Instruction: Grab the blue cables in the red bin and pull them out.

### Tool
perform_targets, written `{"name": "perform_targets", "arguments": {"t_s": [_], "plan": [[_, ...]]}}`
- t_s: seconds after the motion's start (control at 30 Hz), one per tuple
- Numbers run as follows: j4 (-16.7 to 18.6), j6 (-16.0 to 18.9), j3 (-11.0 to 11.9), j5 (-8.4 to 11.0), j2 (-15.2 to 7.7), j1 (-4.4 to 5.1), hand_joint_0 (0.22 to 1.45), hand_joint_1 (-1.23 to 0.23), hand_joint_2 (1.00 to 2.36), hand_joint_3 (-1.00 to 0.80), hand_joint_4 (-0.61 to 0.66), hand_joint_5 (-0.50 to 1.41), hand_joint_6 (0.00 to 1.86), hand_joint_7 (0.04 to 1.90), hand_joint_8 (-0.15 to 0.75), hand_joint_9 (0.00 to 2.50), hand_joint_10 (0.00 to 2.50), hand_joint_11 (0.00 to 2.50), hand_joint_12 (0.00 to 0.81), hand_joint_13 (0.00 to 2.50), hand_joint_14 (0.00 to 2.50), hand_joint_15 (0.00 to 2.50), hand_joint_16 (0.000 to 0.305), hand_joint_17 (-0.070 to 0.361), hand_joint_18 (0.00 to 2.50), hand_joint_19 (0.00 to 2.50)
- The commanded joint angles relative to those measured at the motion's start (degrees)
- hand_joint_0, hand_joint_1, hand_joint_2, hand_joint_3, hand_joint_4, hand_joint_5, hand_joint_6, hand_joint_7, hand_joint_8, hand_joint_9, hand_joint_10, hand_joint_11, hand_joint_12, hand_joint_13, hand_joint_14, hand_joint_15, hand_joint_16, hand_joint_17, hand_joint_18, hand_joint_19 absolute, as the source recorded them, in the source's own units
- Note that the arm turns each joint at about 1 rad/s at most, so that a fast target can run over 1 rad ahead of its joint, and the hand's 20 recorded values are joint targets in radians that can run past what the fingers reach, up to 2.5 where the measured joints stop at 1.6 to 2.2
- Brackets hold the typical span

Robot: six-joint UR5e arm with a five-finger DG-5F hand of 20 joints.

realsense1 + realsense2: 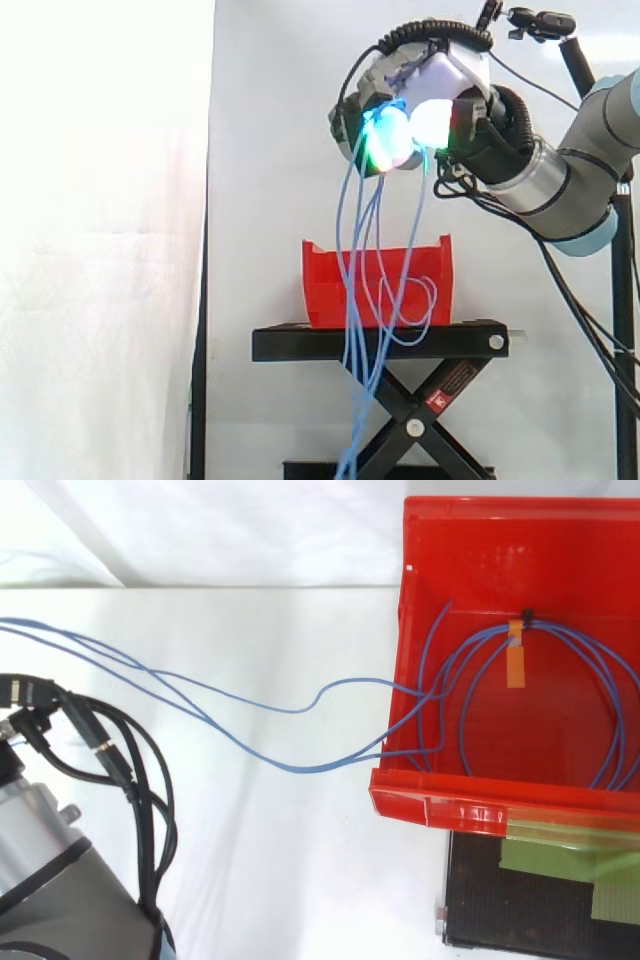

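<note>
White curtain backs the side view, where the raised robot hand (400, 130) clenches a bunch of limp, seemingly light blue cables (345, 250) trailing past the red bin (322, 282); from above, their tied loops lie inside it, with strands draped over its wall.

Glossy red plastic bin (520, 540); thin, smooth blue cables (292, 711) below the fingers (385, 140); matt black stand (300, 343).

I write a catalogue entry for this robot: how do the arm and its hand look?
The hand has a white and grey shell; its thick pads glow cyan, green and white. The arm is a silver-grey tube with pale blue joint caps.
</note>
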Motion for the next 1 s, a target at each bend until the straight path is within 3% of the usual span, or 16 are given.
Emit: {"name": "perform_targets", "arguments": {"t_s": [0.0,0.17,0.4,0.53,0.97], "plan": [[2.06,-2.07,0.01,-0.16,-0.01,-0.10,0.81,-0.93,1.00,-1.00,0.27,1.02,0.00,0.88,0.246,1.41,0.04,1.09,0.328,1.58,0.17,1.58,0.041,0.092,0.98,1.21],[5.40,-7.61,0.01,-1.13,-0.01,-0.27,0.81,-0.93,1.00,-1.00,0.27,1.02,0.00,0.87,0.249,1.40,0.04,1.09,0.330,1.58,0.17,1.58,0.041,0.092,0.98,1.21],[6.90,-12.01,0.01,-2.97,-0.01,-0.36,0.81,-0.93,1.00,-1.00,0.28,1.01,0.00,0.87,0.247,1.40,0.04,1.09,0.330,1.58,0.17,1.58,0.041,0.092,0.98,1.21],[8.04,-16.31,0.01,-4.03,-0.01,-0.45,0.81,-0.93,1.00,-1.00,0.28,1.01,0.00,0.86,0.250,1.40,0.04,1.09,0.325,1.57,0.17,1.58,0.041,0.092,0.97,1.21],[6.11,-17.10,-0.08,-4.03,-0.01,-0.54,0.81,-0.92,1.00,-1.00,0.27,1.00,0.00,0.86,0.250,1.39,0.04,1.07,0.326,1.57,0.17,1.58,0.041,0.091,0.97,1.21]]}}
